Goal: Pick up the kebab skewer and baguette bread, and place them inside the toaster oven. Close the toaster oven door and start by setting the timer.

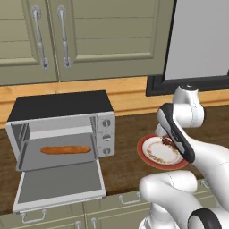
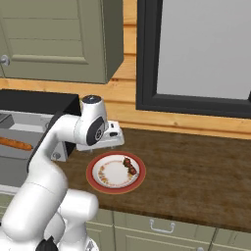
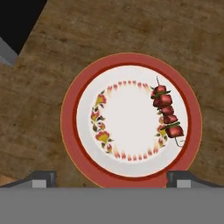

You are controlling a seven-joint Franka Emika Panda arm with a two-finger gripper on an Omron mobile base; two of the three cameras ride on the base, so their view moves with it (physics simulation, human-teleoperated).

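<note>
While the end effector (image 3: pixel 111 178) hovers open, the kebab skewer (image 3: pixel 167 112) lies lengthwise along the plate (image 3: pixel 70 131) rim.

Even, bright rendered light; soft faint shadows, no glare, slightly coarse pixels.

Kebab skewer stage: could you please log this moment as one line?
baguette bread: on toaster oven tray | toaster oven door: open | kebab skewer: on plate | tool: open above plate

Red-rimmed plate (image 3: pixel 72 144) with a little flower ring sits on the dark wood counter (image 2: pixel 196 166); green cabinets (image 1: pixel 112 40) hang above; black-framed window (image 2: pixel 147 59) on the wall behind.
</note>
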